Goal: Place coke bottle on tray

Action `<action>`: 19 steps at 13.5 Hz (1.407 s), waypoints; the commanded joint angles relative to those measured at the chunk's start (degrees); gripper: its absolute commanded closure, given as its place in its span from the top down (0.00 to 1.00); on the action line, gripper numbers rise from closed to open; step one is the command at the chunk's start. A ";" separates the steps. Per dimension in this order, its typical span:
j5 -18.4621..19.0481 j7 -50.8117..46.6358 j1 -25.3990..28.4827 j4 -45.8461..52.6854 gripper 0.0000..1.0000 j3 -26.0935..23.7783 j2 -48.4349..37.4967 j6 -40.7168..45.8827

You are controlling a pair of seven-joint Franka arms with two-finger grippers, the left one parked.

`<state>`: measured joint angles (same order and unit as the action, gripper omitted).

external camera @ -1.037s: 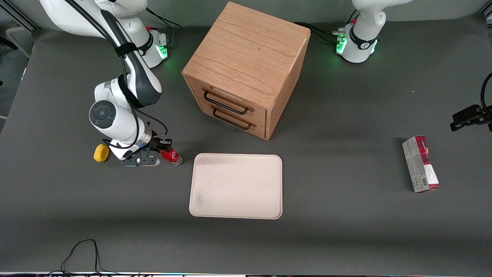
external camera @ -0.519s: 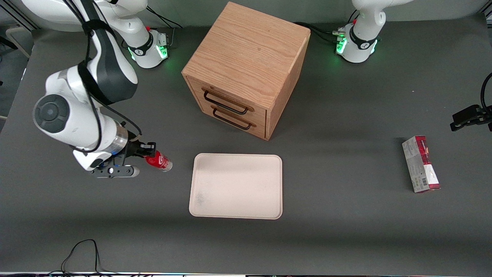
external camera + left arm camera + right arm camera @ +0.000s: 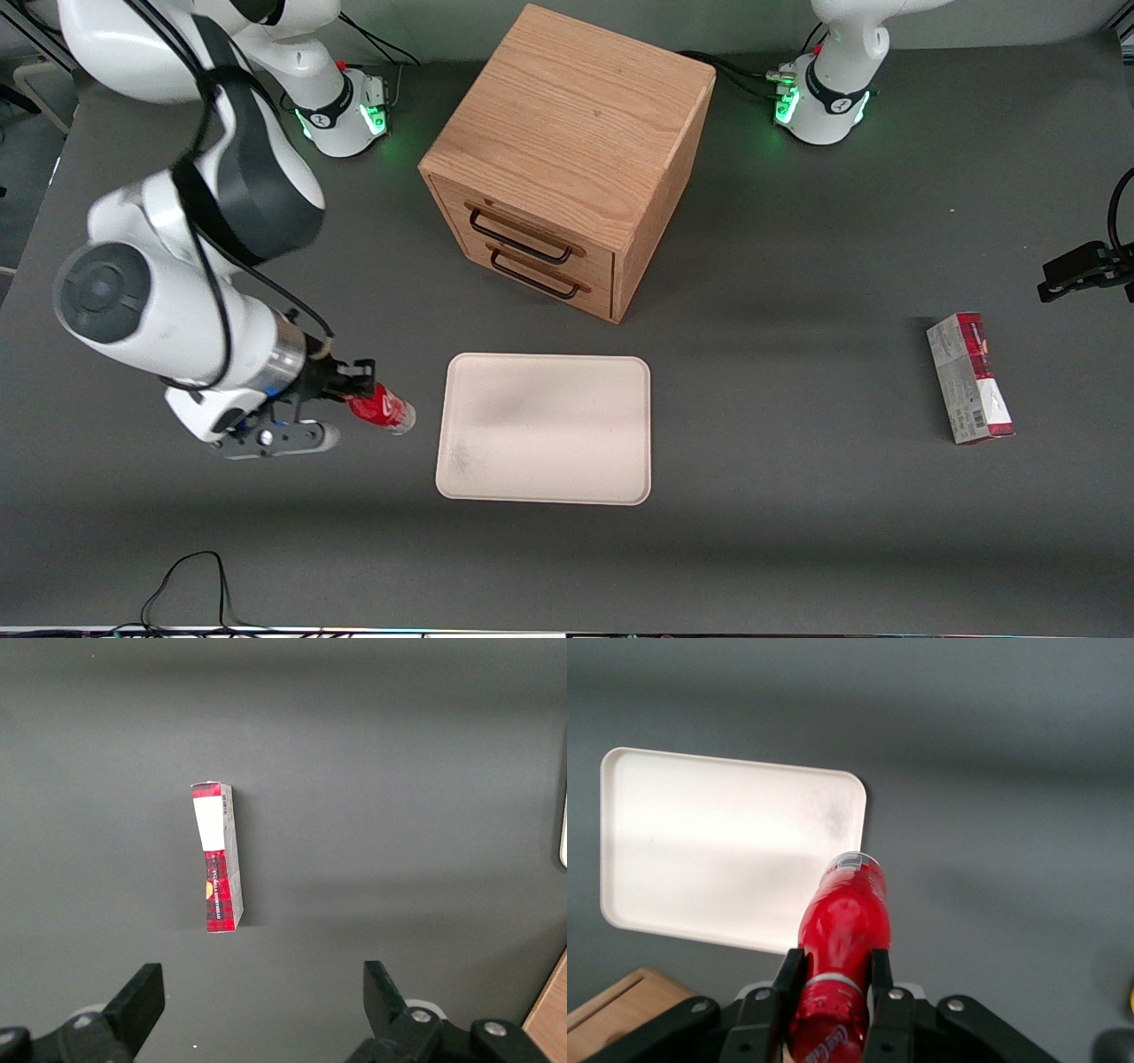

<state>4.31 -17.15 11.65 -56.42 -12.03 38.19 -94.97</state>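
The coke bottle (image 3: pixel 383 410), red with a clear base, lies on its side in my right gripper (image 3: pixel 359 396), which is shut on it near the cap end. The bottle's base points toward the cream-beige tray (image 3: pixel 545 430). The gripper holds it above the table beside the tray's short edge, toward the working arm's end. In the right wrist view the two black fingers (image 3: pixel 790 973) clamp the bottle (image 3: pixel 843 926), and the gripper (image 3: pixel 835 964) hangs just off a corner of the tray (image 3: pixel 700 842). Nothing lies on the tray.
An oak two-drawer box (image 3: pixel 567 159) stands farther from the front camera than the tray. A red-and-grey carton (image 3: pixel 970 377) lies toward the parked arm's end and shows in the left wrist view (image 3: pixel 217 859). A black cable (image 3: pixel 190 580) loops at the table's front edge.
The gripper has lifted the bottle off the table and carried it nearer to the front camera, then a little toward the tray. The arm now hides the yellow lump.
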 commanded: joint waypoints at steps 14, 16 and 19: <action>6.59 -6.05 1.27 0.44 1.00 -3.70 11.48 -14.28; 5.71 -5.35 -0.83 -4.72 1.00 -3.53 5.09 -9.99; -0.41 -3.25 -3.30 -22.09 1.00 1.36 -12.03 -9.70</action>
<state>8.25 -21.23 10.03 -61.51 -14.45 40.75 -103.77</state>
